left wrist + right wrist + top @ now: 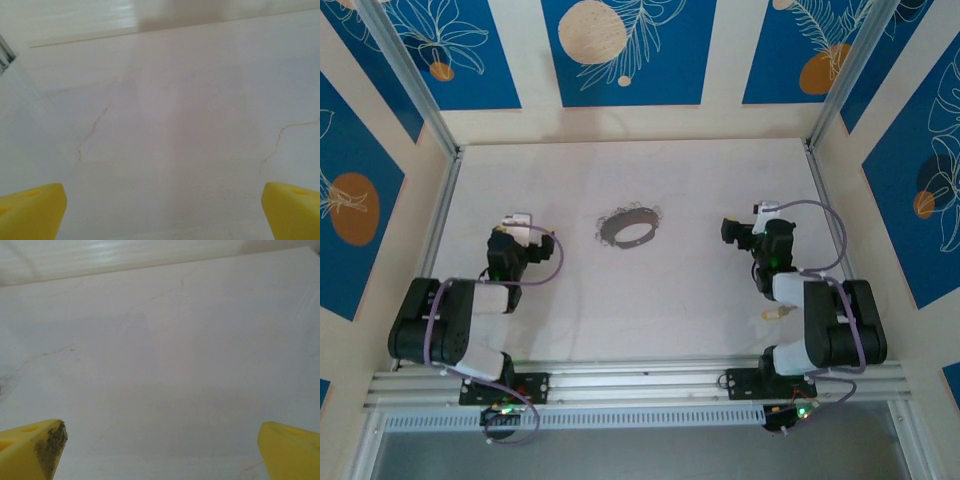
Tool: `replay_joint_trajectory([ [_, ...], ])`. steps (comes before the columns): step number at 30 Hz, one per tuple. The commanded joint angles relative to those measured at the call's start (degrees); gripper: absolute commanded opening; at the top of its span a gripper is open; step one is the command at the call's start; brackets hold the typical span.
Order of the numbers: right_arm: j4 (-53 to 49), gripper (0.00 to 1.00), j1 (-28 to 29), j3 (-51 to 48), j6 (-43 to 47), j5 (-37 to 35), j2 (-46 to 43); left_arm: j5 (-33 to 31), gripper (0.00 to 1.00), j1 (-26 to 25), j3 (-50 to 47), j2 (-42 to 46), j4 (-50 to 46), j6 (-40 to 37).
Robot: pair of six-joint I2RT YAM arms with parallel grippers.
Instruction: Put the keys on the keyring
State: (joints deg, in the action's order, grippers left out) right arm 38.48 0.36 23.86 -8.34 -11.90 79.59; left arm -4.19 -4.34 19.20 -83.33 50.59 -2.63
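Two claws, and neither holds anything. Your left claw [161, 212] is released, its yellow fingertips [30, 210] spread wide over bare surface [620, 320]. Your right claw [160, 450] is released the same way, with one fingertip smudged dark. No part of the task is done yet, and by my reading you are at the very start, before the first pick.

The key [775, 312] lies near the near edge, toward the right corner, just beside the right arm [820, 320]. The keyring [631, 228] sits around the middle of the surface, between the two claws and well apart from the key.

Your next move, I judge, belongs to the right arm. It has to fold back toward its own base, because the key lies behind the claw and close to the arm. The key is far smaller than the claw, so come down straight, straddle it with the fingers and close slowly. A skewed approach could flick it away. The left claw can go to the keyring to steady it, as threading likely needs both.
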Motion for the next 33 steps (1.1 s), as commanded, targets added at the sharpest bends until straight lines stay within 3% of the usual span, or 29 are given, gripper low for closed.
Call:
replay_joint_trajectory([
  [1,-11.3,0.98,-0.4,5.3,-3.7,-4.9,-5.9,-2.8,1.00,0.5,3.1,4.9,-7.7,1.2],
  [8,-33.5,0.99,-6.1,18.1,-17.8,2.9,-13.1,-4.2,1.00,0.2,11.2,10.9,-24.3,3.7],
  [17,-32.0,1.00,-6.6,23.4,-27.3,25.7,-7.9,-0.4,1.00,-2.4,18.9,17.1,-41.8,18.9],
  [21,-35.8,0.87,-3.0,27.8,-27.6,28.7,-0.7,1.7,1.00,-5.2,18.8,18.8,-45.3,24.2],
  [29,-40.6,0.55,6.1,39.2,-26.6,31.5,18.9,0.8,1.00,-15.6,18.5,17.0,-46.7,29.0],
  [33,-42.1,0.49,9.4,44.9,-26.4,33.6,26.4,1.1,1.00,-19.1,18.6,14.7,-45.0,32.2],
])
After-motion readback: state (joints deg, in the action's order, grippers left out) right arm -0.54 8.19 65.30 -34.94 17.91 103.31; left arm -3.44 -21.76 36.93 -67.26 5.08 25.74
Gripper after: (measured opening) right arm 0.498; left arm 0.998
